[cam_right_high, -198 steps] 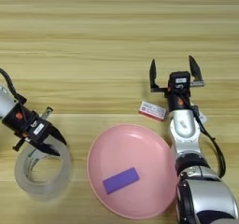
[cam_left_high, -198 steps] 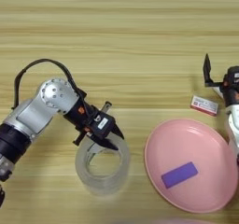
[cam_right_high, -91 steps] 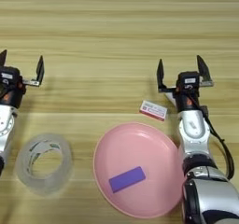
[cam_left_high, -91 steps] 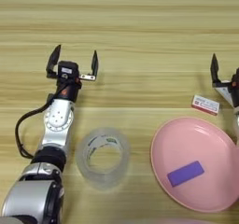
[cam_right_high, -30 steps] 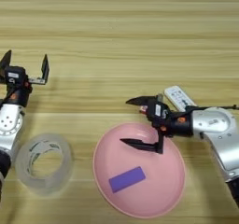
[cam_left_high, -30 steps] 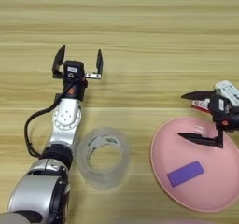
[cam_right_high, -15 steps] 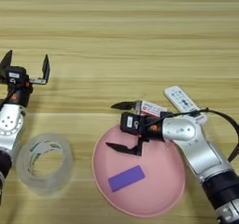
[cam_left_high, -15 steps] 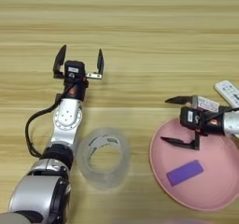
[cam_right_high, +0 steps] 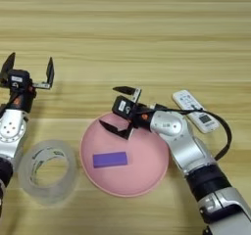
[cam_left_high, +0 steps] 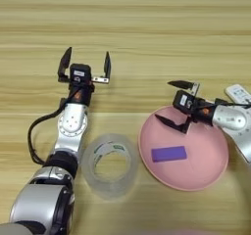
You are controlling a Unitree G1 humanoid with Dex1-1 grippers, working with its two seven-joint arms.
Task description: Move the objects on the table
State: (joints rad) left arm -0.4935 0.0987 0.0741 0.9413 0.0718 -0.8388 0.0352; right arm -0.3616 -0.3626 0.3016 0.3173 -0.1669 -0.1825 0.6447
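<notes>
Right claw [cam_left_high: 175, 104] has swung further left over the pink plate's [cam_left_high: 215, 168] far rim, fingers spread, empty. Left claw [cam_left_high: 84, 65] stays parked, fingers apart, beyond the tape roll [cam_left_high: 109, 165]. Right eye view: remote [cam_right_high: 196, 110] lies right of the plate on the bench [cam_right_high: 147, 28], long axis running diagonally, far-left to near-right.

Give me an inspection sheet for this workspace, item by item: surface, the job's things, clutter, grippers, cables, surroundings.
Surface: light wood-grain table, planks running across the view.
Job's things: pink plate with a purple rectangular piece lying flat in it; clear tape roll to the plate's left, apart from it; white remote to the plate's upper right, behind the right arm.
Clutter: nothing seen.
Grippers: left gripper open, empty, above the tape roll; right gripper open, reaching left over the plate's upper left rim, holding nothing.
Cables: black cable looped along the left arm; black cable along the right arm.
Surroundings: nothing seen beyond the table.
</notes>
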